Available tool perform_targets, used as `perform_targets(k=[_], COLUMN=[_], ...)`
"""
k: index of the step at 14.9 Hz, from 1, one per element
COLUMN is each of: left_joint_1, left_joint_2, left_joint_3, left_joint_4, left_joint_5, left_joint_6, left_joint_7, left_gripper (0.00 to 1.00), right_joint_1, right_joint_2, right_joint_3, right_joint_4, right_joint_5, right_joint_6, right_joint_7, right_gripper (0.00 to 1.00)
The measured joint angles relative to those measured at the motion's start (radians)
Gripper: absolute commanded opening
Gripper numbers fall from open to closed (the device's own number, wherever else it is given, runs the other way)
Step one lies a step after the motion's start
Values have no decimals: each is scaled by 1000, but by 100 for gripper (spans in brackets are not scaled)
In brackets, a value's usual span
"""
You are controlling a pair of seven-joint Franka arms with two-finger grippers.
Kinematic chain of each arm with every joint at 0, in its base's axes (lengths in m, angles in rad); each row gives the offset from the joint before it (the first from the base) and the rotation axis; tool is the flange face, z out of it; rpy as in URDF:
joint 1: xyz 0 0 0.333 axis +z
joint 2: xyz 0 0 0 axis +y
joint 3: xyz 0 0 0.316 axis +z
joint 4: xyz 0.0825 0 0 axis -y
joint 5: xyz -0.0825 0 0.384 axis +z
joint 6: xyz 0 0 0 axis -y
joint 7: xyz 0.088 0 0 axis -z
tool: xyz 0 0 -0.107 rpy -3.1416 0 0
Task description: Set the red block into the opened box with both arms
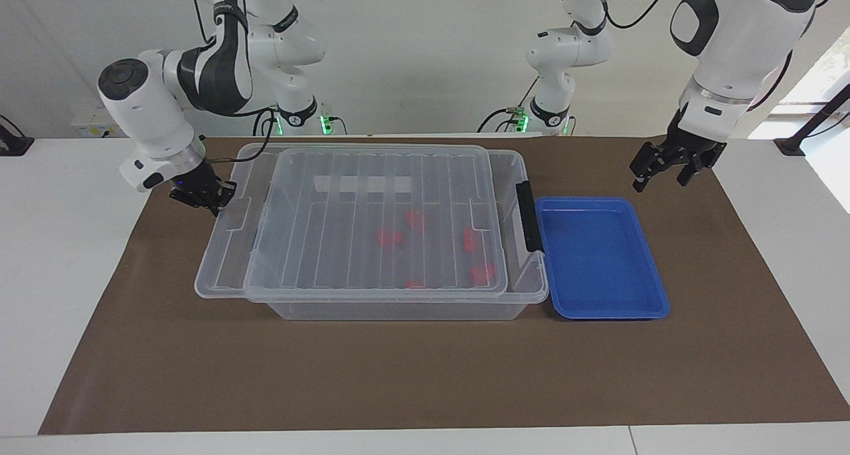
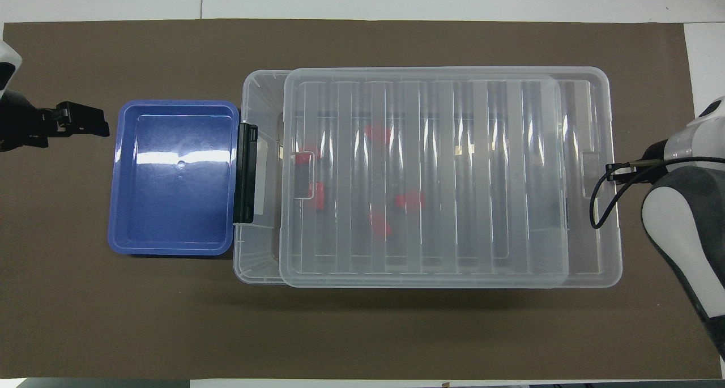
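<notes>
The clear box (image 1: 398, 309) stands mid-mat with its ribbed lid (image 1: 372, 202) lying flat on top, covering most of it. An open strip remains beside the black latch (image 1: 529, 216). Several red blocks (image 1: 470, 239) lie on the box floor and show blurred through the lid (image 2: 453, 178). My right gripper (image 1: 212, 202) is shut on the lid's end rim at the right arm's end. Over the mat beside the blue tray, my left gripper (image 1: 662, 181) hangs open and holds nothing.
A shallow blue tray (image 1: 597, 256) sits empty against the latch end of the box, toward the left arm's end. A brown mat (image 1: 425, 375) covers the table. In the overhead view my right arm (image 2: 679, 218) overhangs the mat's end beside the lid.
</notes>
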State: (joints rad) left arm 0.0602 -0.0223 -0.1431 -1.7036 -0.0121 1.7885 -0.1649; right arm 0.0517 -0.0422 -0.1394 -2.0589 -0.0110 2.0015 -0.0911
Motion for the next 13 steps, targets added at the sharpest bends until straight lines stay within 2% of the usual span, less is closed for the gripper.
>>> perform_targets(k=[5,13], left_joint_1=[0,0], left_joint_2=[0,0], left_joint_3=[0,0], left_joint_4=[0,0], left_joint_5=[0,0], left_joint_6=[0,0], left_joint_7=[0,0], left_gripper=[100,100], right_joint_1=[51,54], right_joint_2=[-10,-15], right_joint_3=[1,-1], right_joint_4=[-16,-17], right_joint_5=[-2,21], right_joint_6=[10,10], right_joint_7=[71,87], right_gripper=[0,0])
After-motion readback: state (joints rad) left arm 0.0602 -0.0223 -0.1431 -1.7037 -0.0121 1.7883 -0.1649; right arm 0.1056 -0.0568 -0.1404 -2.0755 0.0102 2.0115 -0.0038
